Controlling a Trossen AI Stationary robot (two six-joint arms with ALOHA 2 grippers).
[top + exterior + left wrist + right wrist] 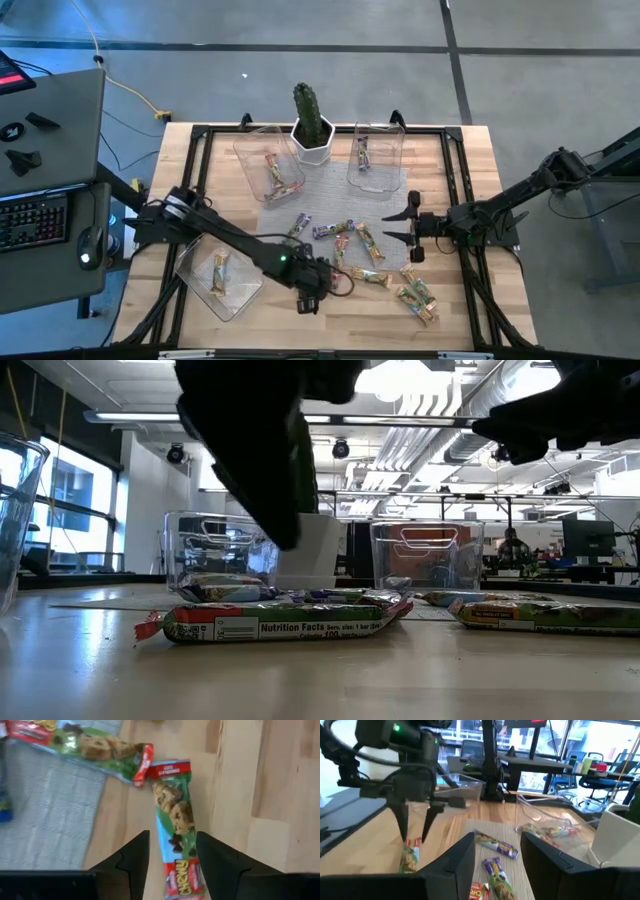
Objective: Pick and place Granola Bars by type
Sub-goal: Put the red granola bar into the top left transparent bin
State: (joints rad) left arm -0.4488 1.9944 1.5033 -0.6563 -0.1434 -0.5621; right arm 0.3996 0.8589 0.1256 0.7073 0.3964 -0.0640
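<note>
Several granola bars [368, 243] lie loose on the table's middle and near-right part, some on a grey mat [330, 190]. My left gripper [172, 855] points steeply down near the near edge, open. Its fingers stand on either side of a green and red bar [175, 820] that lies flat on the wood, just above it without touching. From the right wrist view the same fingers [402, 825] hang over that bar [410, 857]. My right gripper [410, 226] waits level and open at the right of the loose bars, holding nothing.
Three clear tubs stand on the table: one at the far left [270, 165] with several bars, one at the far right [376, 155] with a purple bar, one at the near left [215, 278] with one bar. A cactus in a white pot [312, 128] stands between the far tubs.
</note>
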